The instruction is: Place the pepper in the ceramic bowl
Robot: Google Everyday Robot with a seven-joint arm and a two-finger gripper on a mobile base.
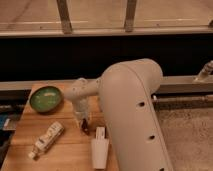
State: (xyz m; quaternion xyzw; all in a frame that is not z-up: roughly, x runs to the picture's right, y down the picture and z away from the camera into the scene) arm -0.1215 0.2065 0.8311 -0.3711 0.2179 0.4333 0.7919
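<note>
The green ceramic bowl [46, 98] sits at the back left of the wooden table [30, 127]. My gripper [81, 119] points down at the table, right of the bowl and about a hand's width from it. A small dark red pepper [85, 126] shows right at the gripper's tip, at table level. I cannot tell whether the pepper is held or lying on the wood. My large white arm [132, 112] fills the right half of the view.
A white labelled bottle [46, 140] lies on its side at the front left of the table. A white tapered cup [99, 150] stands at the front, just right of the gripper. A dark wall and a metal rail run behind the table.
</note>
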